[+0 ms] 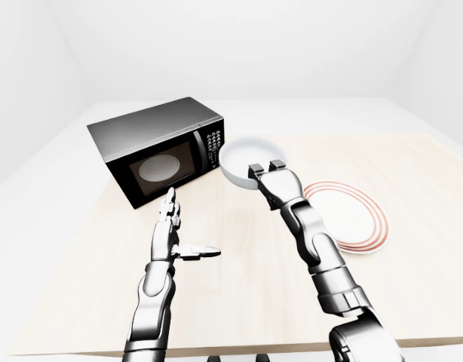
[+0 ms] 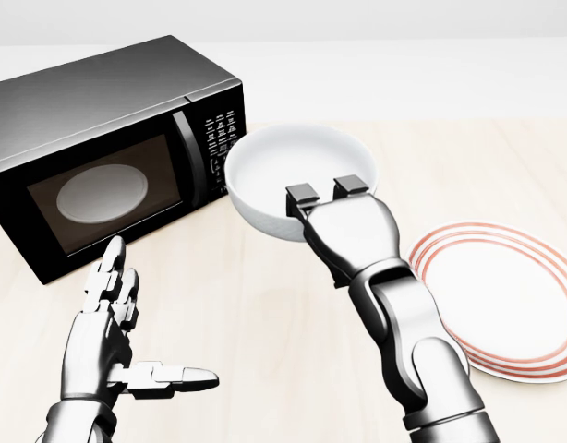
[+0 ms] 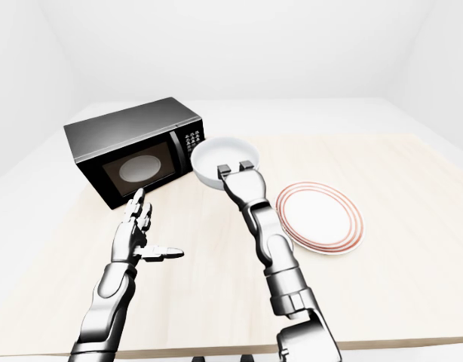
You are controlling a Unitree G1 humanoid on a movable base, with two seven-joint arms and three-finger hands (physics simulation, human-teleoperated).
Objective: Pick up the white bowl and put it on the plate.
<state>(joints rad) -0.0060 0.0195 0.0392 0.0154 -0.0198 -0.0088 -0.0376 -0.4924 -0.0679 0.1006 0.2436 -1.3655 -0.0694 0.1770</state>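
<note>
The right robot hand grips the white bowl by its near rim, two fingertips hooked over the edge and the palm below it. The bowl is held up off the pale wooden surface, tilted a little so its empty inside shows. In the head view it sits just right of the microwave and overlaps the keypad side of that black box. The microwave stands at the far left of the surface with its door closed.

The plate, white with red rings round the rim, lies flat on the surface to the right of the bowl and nearer the robot, apart from it, with nothing on it.

The left robot hand is spread wide and holds nothing. It hovers at the near left, fingers pointing away and thumb stuck out to the right.
</note>
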